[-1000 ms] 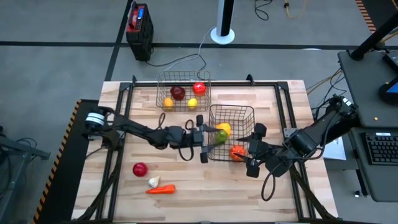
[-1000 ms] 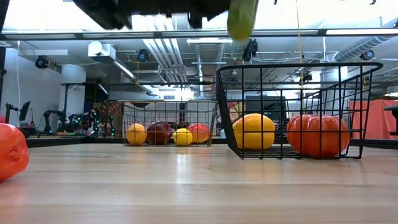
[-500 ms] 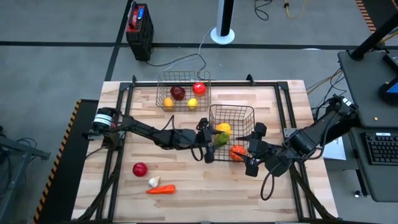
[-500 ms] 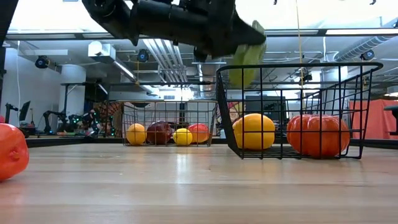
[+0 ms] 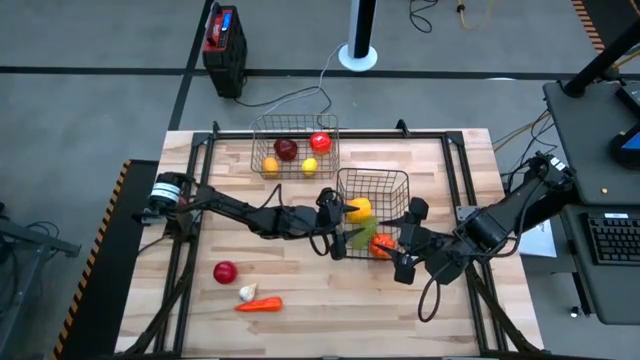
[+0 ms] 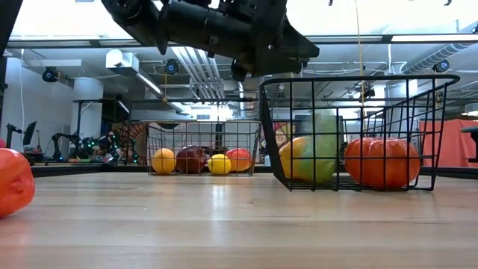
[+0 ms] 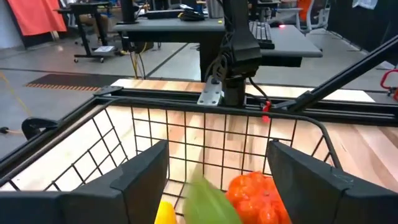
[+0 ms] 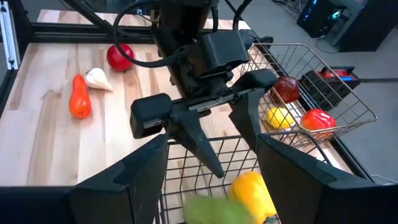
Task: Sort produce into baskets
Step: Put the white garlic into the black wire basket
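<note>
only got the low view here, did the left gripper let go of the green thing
Observer: Yes. In the right wrist view the left gripper stands open and empty above the near basket, with the green cucumber below it inside.
Operator: whats still out on the table, i only see a red blob at my left edge
Observer: The high view shows three loose pieces: a red fruit, white garlic and an orange carrot.
Operator: wheres the right arm
Observer: The right gripper waits open beside the same basket, on the side away from the left arm.
</note>
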